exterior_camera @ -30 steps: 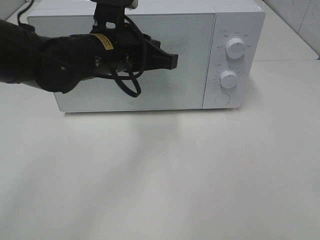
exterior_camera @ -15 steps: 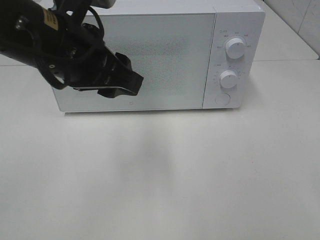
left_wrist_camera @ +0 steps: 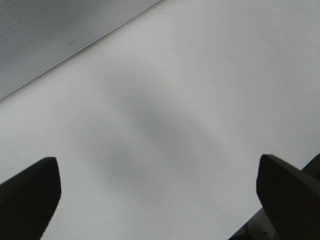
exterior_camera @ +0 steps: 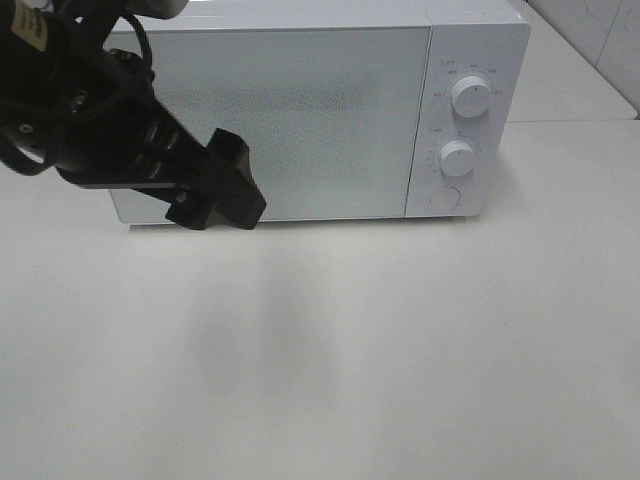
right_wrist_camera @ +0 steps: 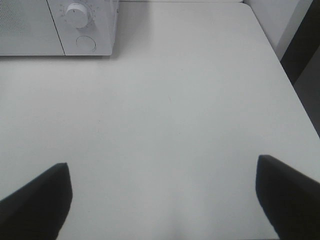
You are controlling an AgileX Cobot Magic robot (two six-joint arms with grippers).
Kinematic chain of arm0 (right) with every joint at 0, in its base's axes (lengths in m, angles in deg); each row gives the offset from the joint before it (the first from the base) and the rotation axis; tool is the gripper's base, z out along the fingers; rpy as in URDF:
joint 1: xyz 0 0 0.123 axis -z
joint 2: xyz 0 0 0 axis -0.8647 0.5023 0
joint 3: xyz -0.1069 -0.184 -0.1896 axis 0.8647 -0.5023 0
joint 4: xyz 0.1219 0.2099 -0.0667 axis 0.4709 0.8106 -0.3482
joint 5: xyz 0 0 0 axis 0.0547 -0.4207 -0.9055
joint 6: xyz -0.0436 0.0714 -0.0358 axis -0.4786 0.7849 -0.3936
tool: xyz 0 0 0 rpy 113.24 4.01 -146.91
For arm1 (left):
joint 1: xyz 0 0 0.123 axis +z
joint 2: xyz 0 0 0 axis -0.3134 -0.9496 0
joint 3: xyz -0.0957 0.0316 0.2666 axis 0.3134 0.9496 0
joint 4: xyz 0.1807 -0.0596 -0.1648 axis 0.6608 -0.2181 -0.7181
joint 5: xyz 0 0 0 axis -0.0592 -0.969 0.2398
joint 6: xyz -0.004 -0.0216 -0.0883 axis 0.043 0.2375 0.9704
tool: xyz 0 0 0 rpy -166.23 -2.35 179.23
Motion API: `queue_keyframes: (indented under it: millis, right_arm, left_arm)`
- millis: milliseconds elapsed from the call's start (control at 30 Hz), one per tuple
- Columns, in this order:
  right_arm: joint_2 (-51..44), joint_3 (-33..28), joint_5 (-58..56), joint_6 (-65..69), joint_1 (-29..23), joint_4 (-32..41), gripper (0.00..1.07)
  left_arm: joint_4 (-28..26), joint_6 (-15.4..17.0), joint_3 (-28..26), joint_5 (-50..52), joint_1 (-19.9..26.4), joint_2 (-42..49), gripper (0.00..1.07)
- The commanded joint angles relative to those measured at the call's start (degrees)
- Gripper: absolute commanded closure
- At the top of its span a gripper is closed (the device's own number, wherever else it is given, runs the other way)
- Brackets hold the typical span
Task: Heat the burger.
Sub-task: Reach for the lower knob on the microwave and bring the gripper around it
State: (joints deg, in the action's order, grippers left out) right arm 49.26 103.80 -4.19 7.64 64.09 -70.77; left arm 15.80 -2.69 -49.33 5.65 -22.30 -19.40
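Burger cannot be seen in any view, so where it lies relative to either gripper cannot be told. Left gripper [exterior_camera: 222, 195] hangs wide open and empty before the 7 o'clock corner of the boxy white microwave [exterior_camera: 505, 50], whose speckled grey door [exterior_camera: 300, 110] is closed. Two round white knobs [exterior_camera: 470, 95] sit at its 3 o'clock side. Right gripper [right_wrist_camera: 162, 200], also spread wide and empty, hovers over the smooth white table [exterior_camera: 420, 350]

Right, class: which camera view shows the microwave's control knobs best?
Exterior high: the upper knob and lower knob both face the camera, whole. Right wrist catches only the lower knob, far off; left wrist shows just the door.
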Motion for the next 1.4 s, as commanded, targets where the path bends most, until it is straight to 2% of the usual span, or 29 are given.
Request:
queue_keyframes:
  millis: [33,467,533,600,633,700,733,767,833,867,933,1033,1100,1133,1167,1233,1300,1333,1400]
  right_arm:
    - [-1.5,0.1,0.3,-0.3,0.1,0.1,0.11]
    - [-1.5,0.1,0.3,-0.3,0.1,0.1,0.11]
    - [-1.5,0.1,0.3,-0.3,0.1,0.1,0.11]
    - [-1.5,0.1,0.3,-0.3,0.1,0.1,0.11]
    - [-1.5,0.1,0.3,-0.3,0.1,0.1,0.11]
    - [-1.5,0.1,0.3,-0.3,0.1,0.1,0.11]
    - [-1.5,0.1,0.3,-0.3,0.1,0.1,0.11]
    - [-1.5,0.1,0.3,-0.3,0.1,0.1,0.11]
    - [-1.5,0.1,0.3,-0.3,0.1,0.1,0.11]
    - [-1.5,0.1,0.3,-0.3,0.1,0.1,0.11]
    - [-1.5,0.1,0.3,-0.3,0.1,0.1,0.11]
    - [-1.5,0.1,0.3,-0.3,0.1,0.1,0.11]
    - [-1.5,0.1,0.3,-0.3,0.1,0.1,0.11]
    - [-1.5,0.1,0.3,-0.3,0.1,0.1,0.11]
    - [-1.5,0.1,0.3,-0.3,0.1,0.1,0.11]
    - [-1.5,0.1,0.3,-0.3,0.1,0.1,0.11]
    - [-1.5,0.1,0.3,-0.3,0.1,0.1,0.11]
    - [-1.5,0.1,0.3,-0.3,0.1,0.1,0.11]
    - [-1.5,0.1,0.3,-0.3,0.1,0.1,0.11]
  left_arm:
    - [0.4,0.3,0.1,-3.1,2.1,0.5,0.05]
    - [0.5,0.1,0.1,-17.3,13.9,3.3,0.05]
    - [0.7,0.1,0.1,-19.9,18.3,4.6,0.05]
    - [0.7,0.1,0.1,-20.7,19.5,5.0,0.05]
    - [1.4,0.1,0.1,-22.6,23.0,5.9,0.05]
    - [1.7,0.1,0.1,-23.4,24.4,6.3,0.05]
    - [2.5,0.0,0.1,-25.0,27.7,7.2,0.05]
    - [2.5,0.0,0.1,-25.0,27.7,7.2,0.05]
    - [3.0,-2.2,0.1,-26.7,32.1,9.1,0.05]
    - [3.0,-2.2,0.1,-26.7,32.1,9.1,0.05]
    - [3.0,-2.5,0.1,-26.7,35.9,10.9,0.05]
    - [3.2,-3.4,0.2,-26.6,37.9,11.9,0.05]
    - [3.1,-6.0,1.7,-26.6,38.8,14.8,0.05]
    - [3.1,-6.0,1.7,-26.6,38.8,14.8,0.05]
    - [2.2,-7.6,4.3,-25.5,38.8,17.6,0.05]
    - [1.3,-7.8,6.1,-24.8,38.8,19.6,0.05]
    - [-1.5,-7.8,11.4,-23.3,38.8,26.2,0.05]
    - [-1.5,-7.8,11.4,-23.3,38.8,26.2,0.05]
    - [-3.4,-7.3,16.6,-23.1,38.8,33.9,0.05]
